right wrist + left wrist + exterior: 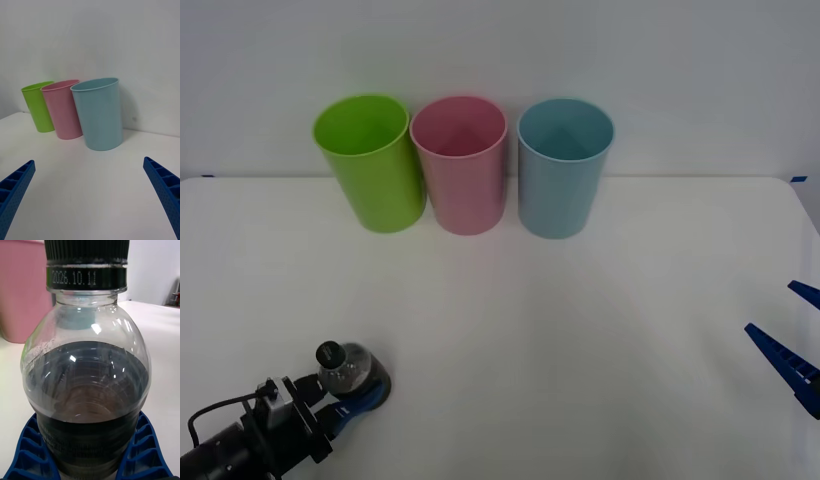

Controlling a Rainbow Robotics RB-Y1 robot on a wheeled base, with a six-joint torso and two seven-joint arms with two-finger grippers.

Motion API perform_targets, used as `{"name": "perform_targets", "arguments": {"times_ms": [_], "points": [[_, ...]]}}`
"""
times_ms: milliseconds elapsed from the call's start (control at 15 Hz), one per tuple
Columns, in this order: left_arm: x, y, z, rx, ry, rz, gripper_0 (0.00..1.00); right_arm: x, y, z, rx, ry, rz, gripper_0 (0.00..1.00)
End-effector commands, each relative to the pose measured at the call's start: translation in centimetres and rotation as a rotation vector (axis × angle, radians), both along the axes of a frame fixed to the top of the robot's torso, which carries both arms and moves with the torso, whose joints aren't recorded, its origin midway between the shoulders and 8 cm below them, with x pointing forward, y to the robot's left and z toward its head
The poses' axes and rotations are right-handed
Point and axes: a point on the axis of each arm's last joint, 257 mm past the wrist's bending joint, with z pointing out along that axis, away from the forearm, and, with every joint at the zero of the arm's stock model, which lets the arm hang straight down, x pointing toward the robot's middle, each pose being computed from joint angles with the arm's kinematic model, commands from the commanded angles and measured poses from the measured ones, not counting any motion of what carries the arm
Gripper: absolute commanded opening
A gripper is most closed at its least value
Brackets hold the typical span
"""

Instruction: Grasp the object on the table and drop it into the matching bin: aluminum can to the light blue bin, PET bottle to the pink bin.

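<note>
PET bottle (346,371): one; small, clear, black cap, dark label band. Stands upright, long axis vertical, near the front-left part of the table (580,330), well apart from the bins. Sits between the blue ribbed fingers (32,450) of the left gripper (352,392), pads hugging both sides of the lower body, seemingly pinched at the label band; base apparently at table level, lift judged not yet made.

Left gripper: at the front-left corner of the front view, closed around the bottle. The nearer arm by far.

Right gripper (790,335): one; idle at the right edge of the table, fingers spread wide, holding nothing, pointed toward the bins.

Bins: three, in one row at the far edge, upright, mouths open. Lime green bin (370,165) on the left, pink bin (461,165) in the middle, light blue bin (563,167) on the right; green and pink look touching, blue just beside pink.

Key relation: pink bin lies ahead of the held bottle and to its right. Likely calls for a lift clear of the rim, then a carry forward and rightward over the middle mouth. Neighbouring rims close by; drift either way risks the wrong bin.

Aluminum can: none counted.
</note>
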Motion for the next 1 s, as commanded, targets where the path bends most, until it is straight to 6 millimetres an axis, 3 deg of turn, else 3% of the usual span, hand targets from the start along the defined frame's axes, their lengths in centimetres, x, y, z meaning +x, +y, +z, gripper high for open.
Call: {"name": "perform_targets", "arguments": {"times_ms": [67,667,1000], "points": [[-0.5,1.3,1.3,-0.042,-0.021,0.025,0.0,0.0,0.0,0.0,0.0,0.0,0.0,1.0],[-2.0,8.3,11.3,-0.239,-0.05,0.257,0.0,0.0,0.0,0.0,0.0,0.0,0.0,1.0],[-0.3,6.5,17.5,-0.344,-0.09,0.188,0.0,0.0,0.0,0.0,0.0,0.0,0.0,1.0]]}}
